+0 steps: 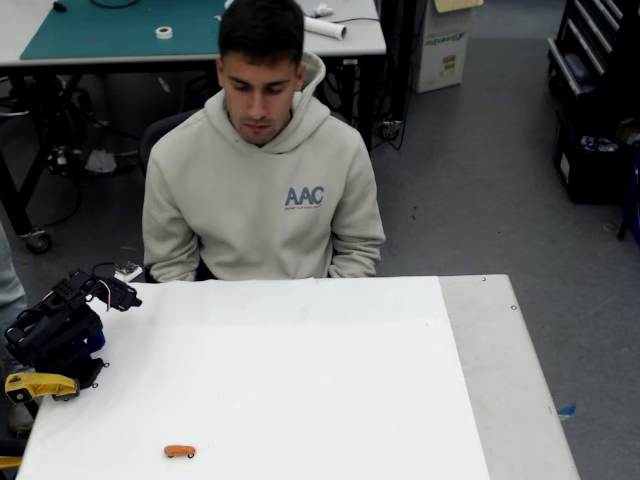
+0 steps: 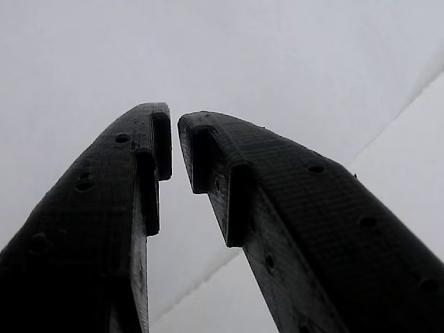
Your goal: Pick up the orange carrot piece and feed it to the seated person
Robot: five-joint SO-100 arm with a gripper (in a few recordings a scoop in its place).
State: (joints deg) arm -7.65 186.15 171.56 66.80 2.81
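Observation:
The orange carrot piece (image 1: pixel 180 451) lies flat on the white table (image 1: pixel 330 380), near its front left corner. The seated person (image 1: pixel 262 190) sits behind the table's far edge in a beige hoodie, looking down. The black arm is folded at the table's left edge, with my gripper (image 1: pixel 115 294) at the far left corner, well away from the carrot. In the wrist view my gripper (image 2: pixel 173 125) points at bare white surface. Its two black fingers (image 2: pixel 132 180) almost meet at the tips, and nothing is between them.
A yellow clamp (image 1: pixel 38 385) holds the arm's base at the left edge. A grey strip of tabletop (image 1: pixel 500 370) runs along the right side. Behind the person stands a desk with a green mat (image 1: pixel 120 30), and shelving (image 1: pixel 595 110) is at the far right.

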